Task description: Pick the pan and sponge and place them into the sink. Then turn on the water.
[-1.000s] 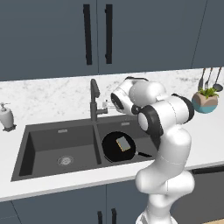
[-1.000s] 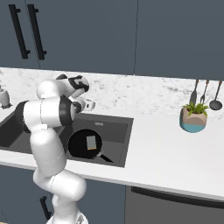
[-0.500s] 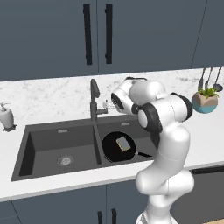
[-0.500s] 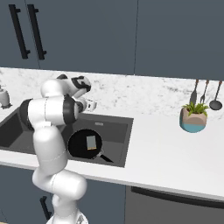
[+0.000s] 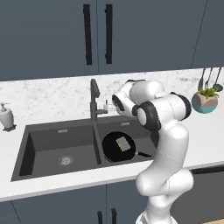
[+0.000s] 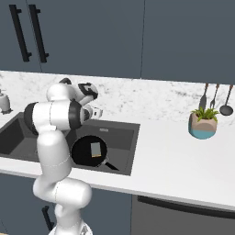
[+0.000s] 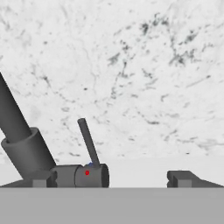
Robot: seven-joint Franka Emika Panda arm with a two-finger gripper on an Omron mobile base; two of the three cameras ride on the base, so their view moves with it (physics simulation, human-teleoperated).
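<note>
Pan [image 5: 119, 147] with sponge [image 5: 123, 143] in sink [image 5: 52, 151]; gripper [image 7: 107, 177] spread wide, empty, beside faucet lever [image 7: 88, 141]; risk: sliding past thin lever, water staying off.

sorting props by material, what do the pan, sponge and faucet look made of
Pan: matte black, likely coated metal; no shine shows. Sponge: a light grey top layer over a yellow base, looks like foam with a scrub face. Faucet: dark grey with a dull sheen, probably painted or brushed metal.
</note>
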